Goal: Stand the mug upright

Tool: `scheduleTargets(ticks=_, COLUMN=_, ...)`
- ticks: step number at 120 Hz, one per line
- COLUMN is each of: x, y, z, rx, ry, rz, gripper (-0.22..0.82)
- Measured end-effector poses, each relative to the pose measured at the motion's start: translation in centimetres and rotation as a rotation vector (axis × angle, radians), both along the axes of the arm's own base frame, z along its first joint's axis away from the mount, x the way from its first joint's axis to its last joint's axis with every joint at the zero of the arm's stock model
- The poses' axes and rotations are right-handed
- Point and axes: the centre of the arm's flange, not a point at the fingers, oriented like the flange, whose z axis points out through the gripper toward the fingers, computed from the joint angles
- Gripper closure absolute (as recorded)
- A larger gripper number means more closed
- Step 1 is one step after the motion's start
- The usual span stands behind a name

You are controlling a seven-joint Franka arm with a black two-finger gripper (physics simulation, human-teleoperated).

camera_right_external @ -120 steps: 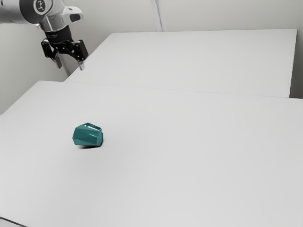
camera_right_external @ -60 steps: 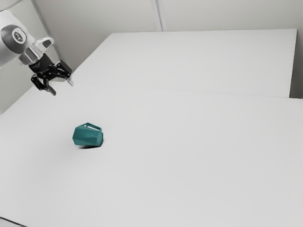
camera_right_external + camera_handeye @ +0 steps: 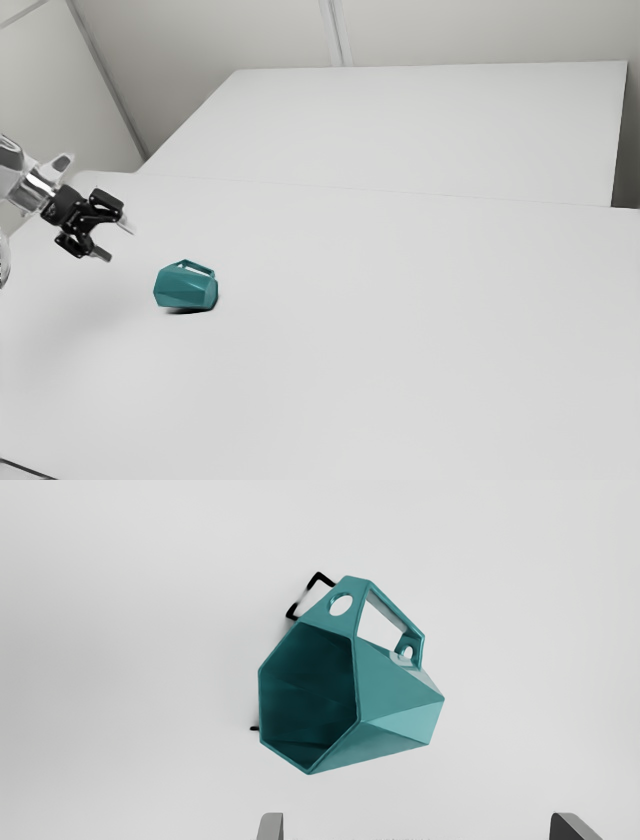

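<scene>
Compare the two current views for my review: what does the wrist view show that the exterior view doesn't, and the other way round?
Wrist view's own: the hollow inside of the mug, seen through its angular mouth, and a round hole in the handle beside the rim.

Exterior view's own: the arm coming in from that view's left, and the pale wall behind.

Shared: the teal mug lying on its side on the white table, and the hand with fingers apart.

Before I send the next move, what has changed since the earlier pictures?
My gripper has come down in the exterior view, slightly toward its left, and tilted toward the mug. Nothing was grasped or released. The mug stayed on its side, in place.
</scene>
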Motion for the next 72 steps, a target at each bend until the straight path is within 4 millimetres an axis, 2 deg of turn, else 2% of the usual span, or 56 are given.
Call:
scheduleTargets(ticks=33, x=-0.3, y=0.4, z=-5.9, rx=-0.118, ry=0.001, rz=-0.113, gripper=0.03)
scheduleTargets(ticks=54, x=0.0, y=-0.2, z=-7.8, rx=-0.163, ry=-0.032, rz=-0.175, gripper=0.03)
scheduleTargets(ticks=72, x=1.4, y=-0.4, z=-8.9, rx=-0.169, ry=-0.068, rz=-0.224, gripper=0.03)
